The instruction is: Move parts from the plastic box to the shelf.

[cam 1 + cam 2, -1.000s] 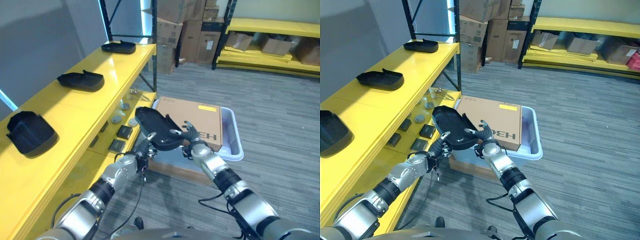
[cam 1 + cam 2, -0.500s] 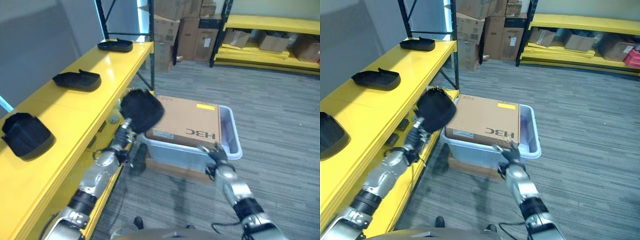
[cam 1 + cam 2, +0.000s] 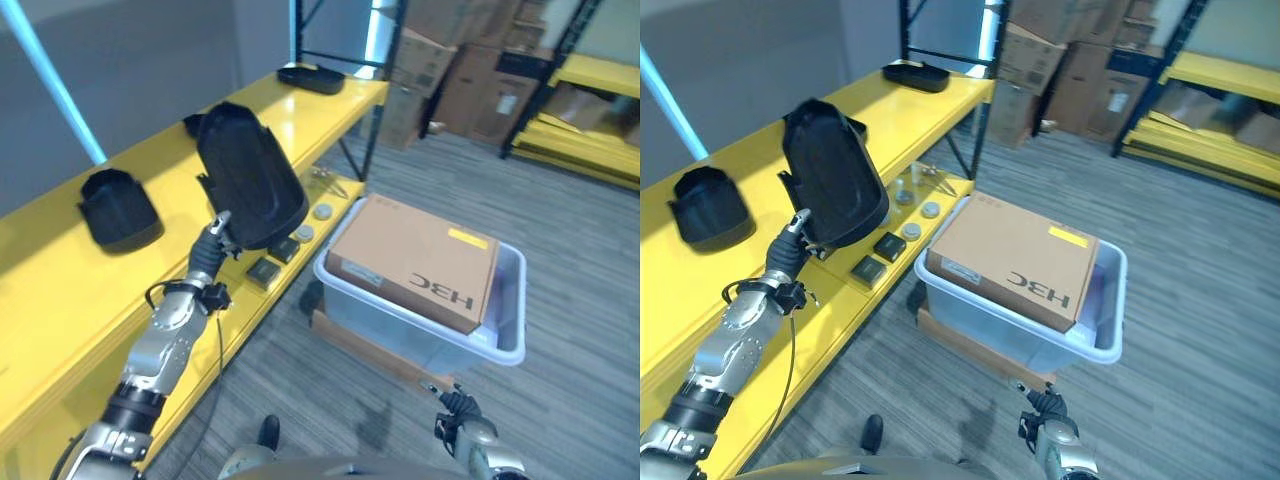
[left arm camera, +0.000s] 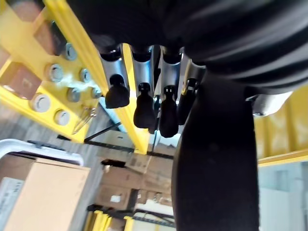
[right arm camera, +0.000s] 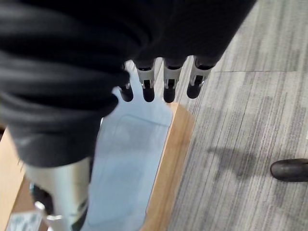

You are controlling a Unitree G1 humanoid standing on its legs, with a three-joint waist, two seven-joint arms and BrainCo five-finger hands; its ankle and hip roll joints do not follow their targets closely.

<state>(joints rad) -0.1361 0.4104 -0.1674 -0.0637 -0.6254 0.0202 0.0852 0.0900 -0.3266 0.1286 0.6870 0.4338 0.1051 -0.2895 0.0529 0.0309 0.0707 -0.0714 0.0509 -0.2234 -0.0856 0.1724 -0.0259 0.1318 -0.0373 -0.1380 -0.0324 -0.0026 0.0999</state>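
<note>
My left robot hand (image 3: 212,240) gripping black molded part (image 3: 250,176) upright above yellow shelf (image 3: 70,290), my right robot hand (image 5: 159,79) relaxed, empty, beside light blue plastic box (image 3: 420,325) holding cardboard carton (image 3: 415,258)

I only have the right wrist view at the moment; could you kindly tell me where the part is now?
Observer: The left hand grips the black part by its lower edge, held upright above the yellow shelf.
Operator: Thank you. Is anything on that shelf already?
Observer: Yes, other black parts lie on its top surface.
Operator: And what is in the plastic box?
Observer: A cardboard box lies tilted in the plastic box; your right hand hangs low in front of it, holding nothing.
</note>
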